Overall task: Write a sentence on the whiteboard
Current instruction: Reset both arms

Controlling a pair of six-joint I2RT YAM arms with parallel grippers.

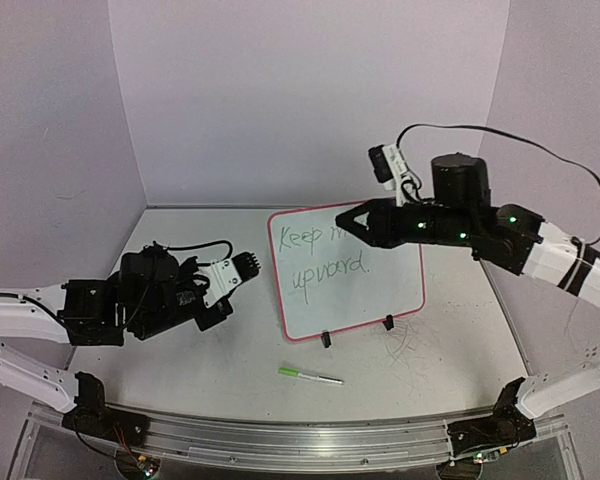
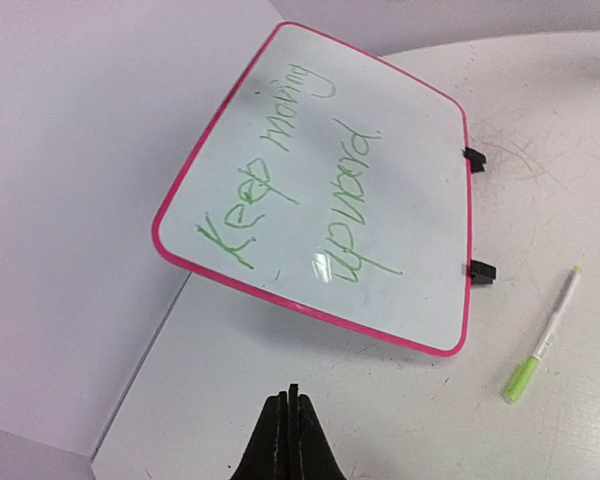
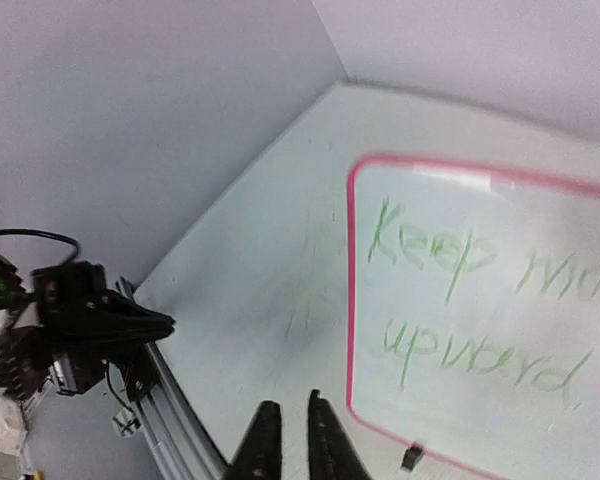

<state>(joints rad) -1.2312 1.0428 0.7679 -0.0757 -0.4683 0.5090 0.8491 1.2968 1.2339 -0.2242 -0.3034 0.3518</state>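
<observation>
— Black fingers, bottom centre of the left wrist view: whose?
— Mine. My left gripper [image 2: 290,440] is pressed closed on nothing, aimed at the whiteboard [image 2: 430,230] and well apart from it.
— And the board itself?
— It stands on its two black feet [image 1: 325,339] at the middle of the overhead frame, ringed by a pink-red frame, on the white table [image 1: 200,350]. The sentence [image 2: 350,210] crosses it in green script, two slanted lines: "Keep moving upward."
— Your other hand?
— My right gripper [image 1: 345,219] reaches in from the right of the overhead frame and hangs in front of the board's upper half, hiding most of "moving" from that camera. Its fingers stand a narrow gap apart, holding nothing. The tips do not touch the board.
— The pen?
— A green-capped marker [image 1: 310,376] lies flat on the table below the board, lower centre of the overhead frame, apart from both grippers.
</observation>
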